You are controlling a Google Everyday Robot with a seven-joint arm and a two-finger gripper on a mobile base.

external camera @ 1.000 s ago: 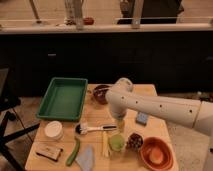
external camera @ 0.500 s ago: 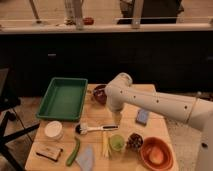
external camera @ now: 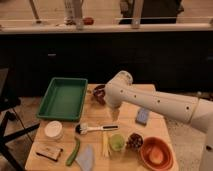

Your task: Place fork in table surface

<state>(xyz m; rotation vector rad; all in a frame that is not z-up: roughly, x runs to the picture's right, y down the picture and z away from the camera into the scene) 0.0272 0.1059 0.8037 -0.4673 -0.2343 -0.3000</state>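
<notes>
— Where is the fork?

— It cannot be picked out anywhere in the camera view, neither lying on the table surface nor at the end of the arm.

— And the gripper?

— The gripper hangs under the white elbow, pointing down, well above the tan planks near the middle of the table. Whether it is clenched, released or carrying anything cannot be told.

— What lies around it?

— Taking the gripper as the dial's centre: the dark red bowl is at 11 o'clock, just beside the arm. The green tray sits at 10 o'clock, farther out. A blue pad lies at 3 o'clock. The black-and-white brush lies at 8 o'clock, handle toward the gripper. A green cup stands at 6 o'clock, with the pale yellow stick just beside it.

— Farther out?

— An orange bowl at 5 o'clock, and a white round lid at 8 o'clock near the table's edge.
</notes>
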